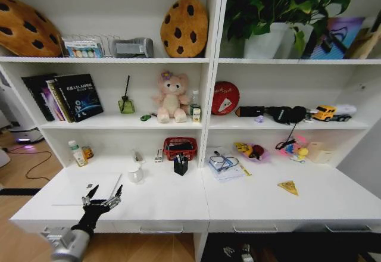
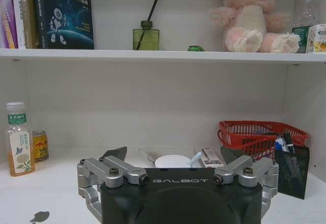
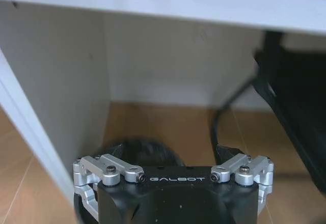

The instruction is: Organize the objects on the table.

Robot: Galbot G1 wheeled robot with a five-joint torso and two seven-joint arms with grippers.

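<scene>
On the white surface (image 1: 178,199) at its left end we see a silver laptop (image 1: 89,189) lying flat, and our left end effector (image 1: 102,197) hangs over its near right corner with its fingers spread apart, grasping nothing. Just right of it stands a white mug (image 1: 135,173), and farther back a black mesh pen holder (image 1: 181,165) sits in front of a red mesh basket (image 1: 180,147). At the far left of the surface, a clear bottle with a white cap (image 1: 77,153) stands beside a small yellow can (image 1: 88,152). On the shelf above, a tiny green toy car (image 1: 146,117) rests just left of a pink plush bear (image 1: 171,97). Our right end effector (image 3: 173,175) hangs released below the surface, over the wooden floor (image 3: 168,127).
</scene>
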